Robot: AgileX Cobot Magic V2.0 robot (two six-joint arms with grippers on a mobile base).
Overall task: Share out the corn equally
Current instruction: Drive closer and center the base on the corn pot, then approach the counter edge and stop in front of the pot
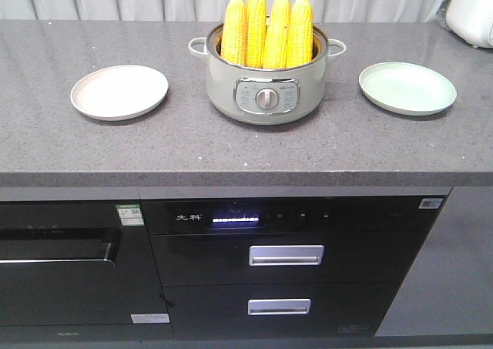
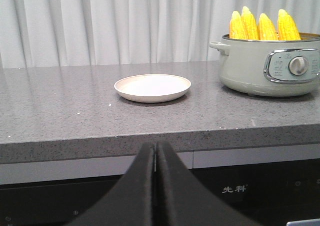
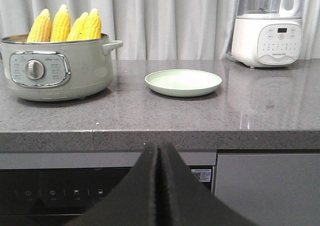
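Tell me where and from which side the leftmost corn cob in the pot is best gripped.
Probably the exposed upper half of the leftmost cob, coming from above on its free left side. It stands upright, tip up, its lower part sunk in the pot, and another cob crowds its right.

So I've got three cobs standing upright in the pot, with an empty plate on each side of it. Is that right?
Not quite. There are four cobs standing upright in the pot, not three; the front-facing view shows all four tips. The rest holds: the pale plate and the green plate on either side of it are both empty.
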